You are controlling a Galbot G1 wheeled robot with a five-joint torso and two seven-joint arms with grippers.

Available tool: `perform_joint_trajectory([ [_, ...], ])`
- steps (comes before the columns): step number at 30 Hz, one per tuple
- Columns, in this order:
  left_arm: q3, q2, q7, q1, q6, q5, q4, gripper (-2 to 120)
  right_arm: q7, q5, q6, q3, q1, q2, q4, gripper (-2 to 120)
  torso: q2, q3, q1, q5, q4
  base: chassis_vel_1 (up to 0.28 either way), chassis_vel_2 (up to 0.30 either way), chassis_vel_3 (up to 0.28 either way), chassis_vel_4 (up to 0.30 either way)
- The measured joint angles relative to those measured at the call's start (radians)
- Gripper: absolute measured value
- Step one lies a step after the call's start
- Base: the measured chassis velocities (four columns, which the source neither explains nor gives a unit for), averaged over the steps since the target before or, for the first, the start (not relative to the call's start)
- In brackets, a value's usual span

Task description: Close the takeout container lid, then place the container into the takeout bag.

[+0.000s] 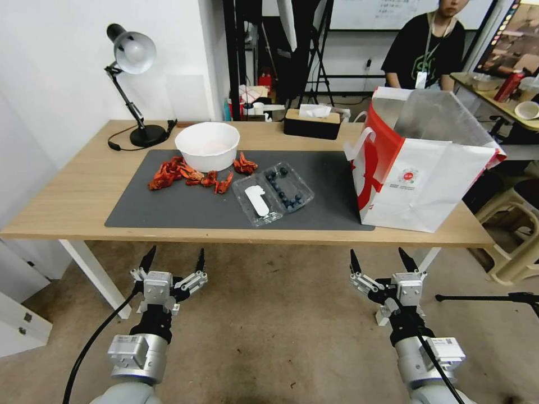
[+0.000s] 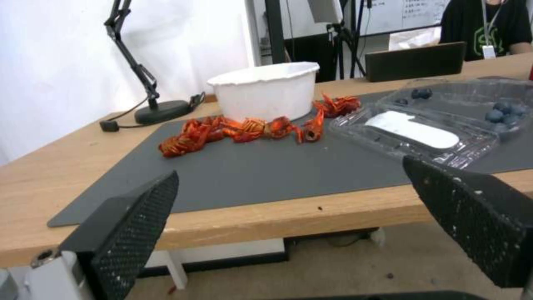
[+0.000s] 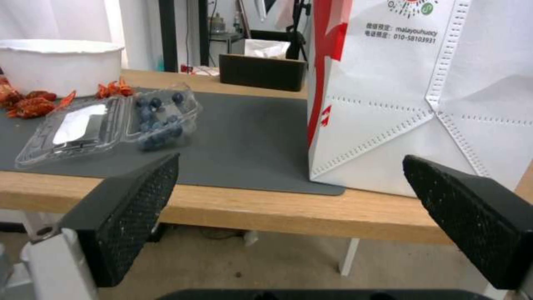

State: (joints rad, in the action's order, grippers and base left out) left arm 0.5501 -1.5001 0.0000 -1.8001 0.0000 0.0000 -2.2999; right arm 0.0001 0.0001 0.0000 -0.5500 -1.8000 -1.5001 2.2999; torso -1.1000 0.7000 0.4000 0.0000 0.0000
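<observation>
The clear takeout container point(image 1: 286, 187) lies open on the grey mat point(image 1: 168, 207), blueberries in its right half point(image 3: 158, 118). Its lid point(image 1: 256, 201) is folded flat to the left, white label up point(image 2: 414, 129). The takeout bag point(image 1: 418, 168) stands upright and open at the table's right end, white with red sides and silver lining point(image 3: 422, 96). My left gripper point(image 1: 173, 261) and right gripper point(image 1: 380, 259) both hang open in front of the table's front edge, well short of the container, with nothing between their fingers point(image 2: 130, 229).
A round white bowl point(image 1: 207, 145) sits behind a row of red crayfish point(image 1: 188, 175). A desk lamp point(image 1: 132, 84) stands at the back left, a dark tissue box point(image 1: 312, 122) at the back centre. A plastic stool point(image 1: 516, 235) stands right of the table.
</observation>
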Motion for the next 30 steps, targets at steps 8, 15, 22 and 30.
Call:
perform_joint_trajectory([
  [8, 0.0, 0.0, 0.0, 0.0, 0.0, 0.0, 0.0, 100, 0.0, 0.0, 0.0, 0.0, 0.0, 0.0, 0.0, 100, 0.0, 0.0, 0.0, 0.0, 0.0, 0.0, 0.0, 0.0, 0.0],
  [15, 0.0, 0.0, 0.0, 0.0, 0.0, 0.0, 0.0, 100, 0.0, 0.0, 0.0, 0.0, 0.0, 0.0, 0.0, 100, 0.0, 0.0, 0.0, 0.0, 0.0, 0.0, 0.0, 0.0, 0.0],
  [22, 0.0, 0.0, 0.0, 0.0, 0.0, 0.0, 0.0, 100, 0.0, 0.0, 0.0, 0.0, 0.0, 0.0, 0.0, 100, 0.0, 0.0, 0.0, 0.0, 0.0, 0.0, 0.0, 0.0, 0.0],
  [30, 0.0, 0.0, 0.0, 0.0, 0.0, 0.0, 0.0, 100, 0.0, 0.0, 0.0, 0.0, 0.0, 0.0, 0.0, 100, 0.0, 0.0, 0.0, 0.0, 0.0, 0.0, 0.0, 0.0, 0.0],
])
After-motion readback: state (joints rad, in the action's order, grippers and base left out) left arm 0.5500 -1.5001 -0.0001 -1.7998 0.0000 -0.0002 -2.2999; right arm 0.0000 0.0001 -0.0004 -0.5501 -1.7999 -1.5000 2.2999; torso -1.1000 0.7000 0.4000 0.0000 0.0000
